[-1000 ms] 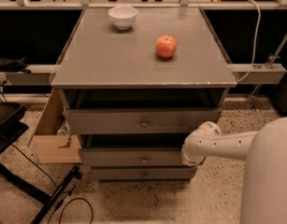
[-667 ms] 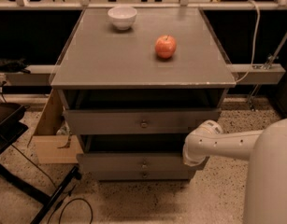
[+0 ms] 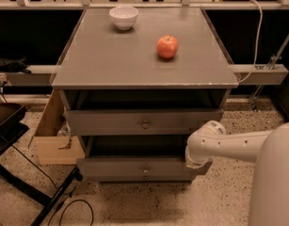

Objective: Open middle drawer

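Reaching in from the right, your gripper [image 3: 196,163] sits against the right end of the middle drawer [image 3: 134,167], low under the table [image 3: 111,55], probably to drag its front outward; whether it grips cannot be told.

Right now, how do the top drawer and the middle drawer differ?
The top drawer has a wider front; the middle drawer looks narrower. The end effector sits at the middle drawer's right end, mostly hidden behind the arm; nothing touches the top drawer. Both are grey, with one small round knob and a dark gap above the front.
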You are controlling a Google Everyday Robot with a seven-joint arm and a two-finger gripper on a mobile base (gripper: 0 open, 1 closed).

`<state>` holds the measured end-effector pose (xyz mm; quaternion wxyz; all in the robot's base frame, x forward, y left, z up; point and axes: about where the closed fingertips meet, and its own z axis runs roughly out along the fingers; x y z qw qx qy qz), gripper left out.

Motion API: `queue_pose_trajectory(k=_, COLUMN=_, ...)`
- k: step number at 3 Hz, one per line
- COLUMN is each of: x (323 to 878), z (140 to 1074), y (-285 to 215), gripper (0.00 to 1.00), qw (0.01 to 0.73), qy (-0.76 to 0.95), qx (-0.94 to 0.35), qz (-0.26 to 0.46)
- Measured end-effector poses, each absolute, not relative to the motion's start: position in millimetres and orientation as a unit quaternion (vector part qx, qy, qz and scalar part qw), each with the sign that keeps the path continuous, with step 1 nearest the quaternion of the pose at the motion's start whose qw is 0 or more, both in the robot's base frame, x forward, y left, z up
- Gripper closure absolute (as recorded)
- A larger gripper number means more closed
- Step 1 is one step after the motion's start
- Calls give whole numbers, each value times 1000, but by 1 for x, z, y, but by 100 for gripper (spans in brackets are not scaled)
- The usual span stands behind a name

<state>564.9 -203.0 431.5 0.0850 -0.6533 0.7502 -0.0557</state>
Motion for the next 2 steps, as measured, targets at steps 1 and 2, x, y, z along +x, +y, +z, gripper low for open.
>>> queue_pose_trajectory(k=1, x=557, z=436, y=-204, gripper=100, qw=81, qy=750, qx=-655, qz=-51)
queue_pose_trajectory(k=2, x=544, z=443, y=-205, gripper=100, qw=75, qy=749, qx=-657, qz=-43)
